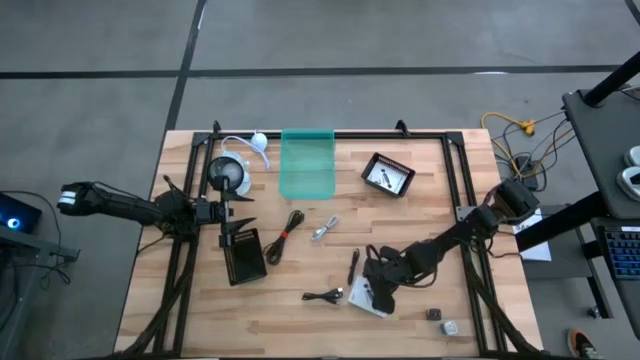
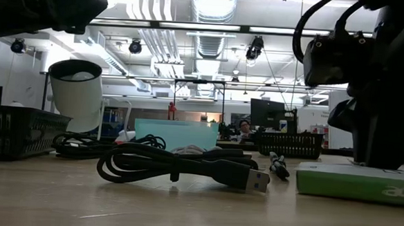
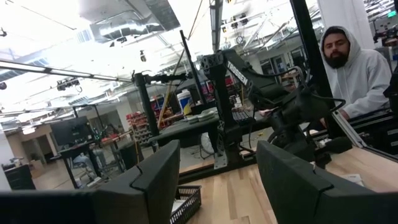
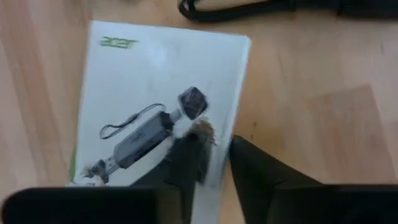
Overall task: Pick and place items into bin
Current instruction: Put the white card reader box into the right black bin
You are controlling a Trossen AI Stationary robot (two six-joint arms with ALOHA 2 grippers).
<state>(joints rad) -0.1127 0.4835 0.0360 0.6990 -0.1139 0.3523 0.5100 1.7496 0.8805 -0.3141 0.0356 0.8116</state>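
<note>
A white printed box marked "acer" (image 4: 155, 106) lies flat near the table's near edge (image 1: 368, 298). My right gripper (image 4: 216, 167) stands over it (image 1: 378, 282), shut on its edge. My left gripper (image 1: 234, 232) hovers open over a black basket on the table's left. Loose on the wood lie a black and red cable (image 1: 285, 235), a small grey-white cable (image 1: 325, 229), a narrow bundled black cable, a coiled black cable (image 1: 325, 295) (image 2: 178, 168) and two tiny grey blocks (image 1: 442, 320). The teal bin (image 1: 307, 163) stands at the far edge. My right gripper has the white box by one long edge (image 4: 219, 146), near a corner. One finger (image 4: 186, 165) lies on the printed top face and the other (image 4: 252, 171) stands just outside the edge. It comes slanting down from the table's right. The box lies flat on the table (image 2: 357, 183).
A black tray (image 1: 388, 175) holding a small item sits right of the bin. A white round lamp (image 1: 230, 175) with a white cord stands left of it. Black frame rails (image 1: 190, 200) run along the table's sides. A person in a grey hoodie (image 3: 357, 68) sits beyond the table's right side.
</note>
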